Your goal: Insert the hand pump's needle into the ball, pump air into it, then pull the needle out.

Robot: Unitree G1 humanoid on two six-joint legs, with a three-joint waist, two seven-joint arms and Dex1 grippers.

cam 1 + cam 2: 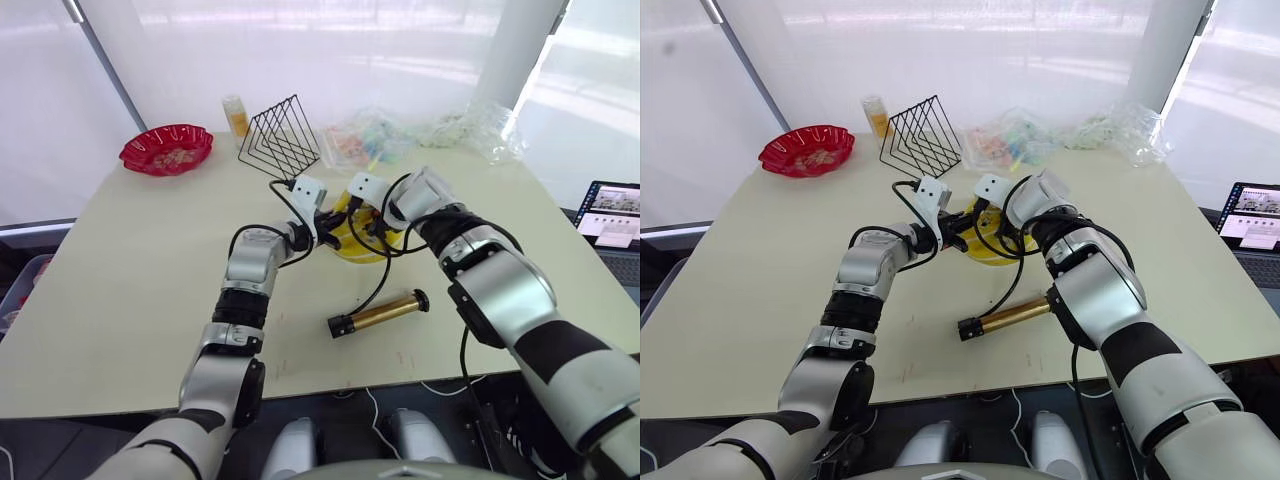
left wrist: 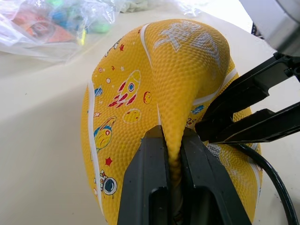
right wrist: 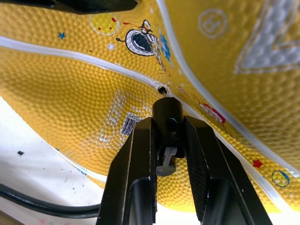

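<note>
With the limp ball (image 2: 154,93) pinched in a fold by the left gripper (image 2: 174,154) mid-table, and the needle (image 3: 167,112) fitting clamped in the right gripper (image 3: 167,140) at the valve hole (image 3: 162,89), insertion is judged under way; a straight push is needed.

Both head views look forward and down over the table (image 1: 120,290), the ball (image 1: 352,243) near centre. They share it and the red bowl (image 1: 166,148) far beyond it. The left wrist view sits very close against the ball; the right wrist view is closer still, facing its valve hole (image 3: 162,89).
</note>
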